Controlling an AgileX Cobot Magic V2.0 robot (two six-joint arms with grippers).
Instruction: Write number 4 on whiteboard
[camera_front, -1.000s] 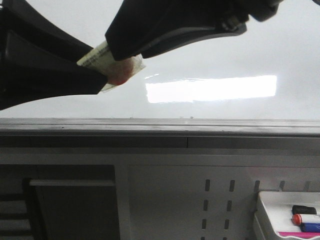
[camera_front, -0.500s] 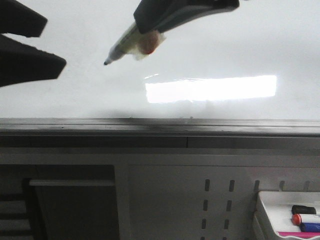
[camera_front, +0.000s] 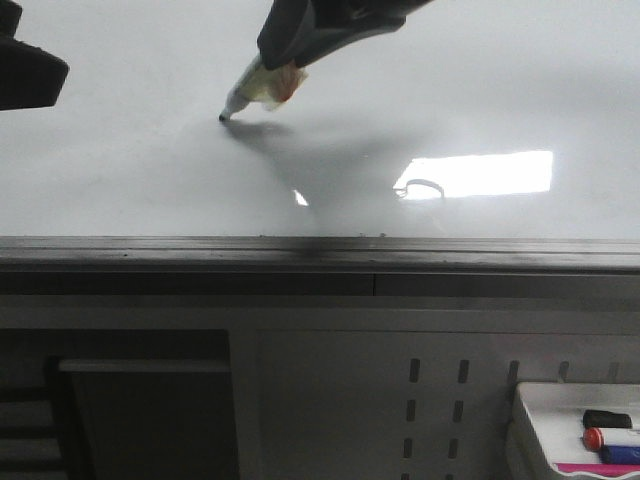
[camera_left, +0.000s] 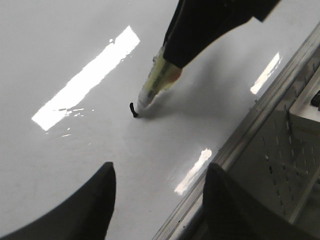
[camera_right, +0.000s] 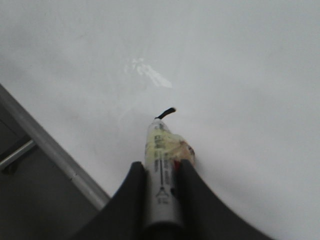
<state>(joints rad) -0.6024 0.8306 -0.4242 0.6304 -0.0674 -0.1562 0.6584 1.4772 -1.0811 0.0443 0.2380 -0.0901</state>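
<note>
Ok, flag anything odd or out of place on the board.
Nothing stands out. The right end effector holds the marker, a clear wrap bunched around its barrel, tip on the whiteboard beside a short black stroke. The left end effector is open.

Your right gripper (camera_front: 285, 65) clamps a pale, tape-wrapped marker pen (camera_front: 255, 90), its black tip touching the large glossy white whiteboard (camera_front: 480, 90) just below and left of the fingers. Your left gripper (camera_front: 25, 65) hangs well apart, leftward. A small white marker tray (camera_front: 530, 410) sits far below, rightward.
</note>
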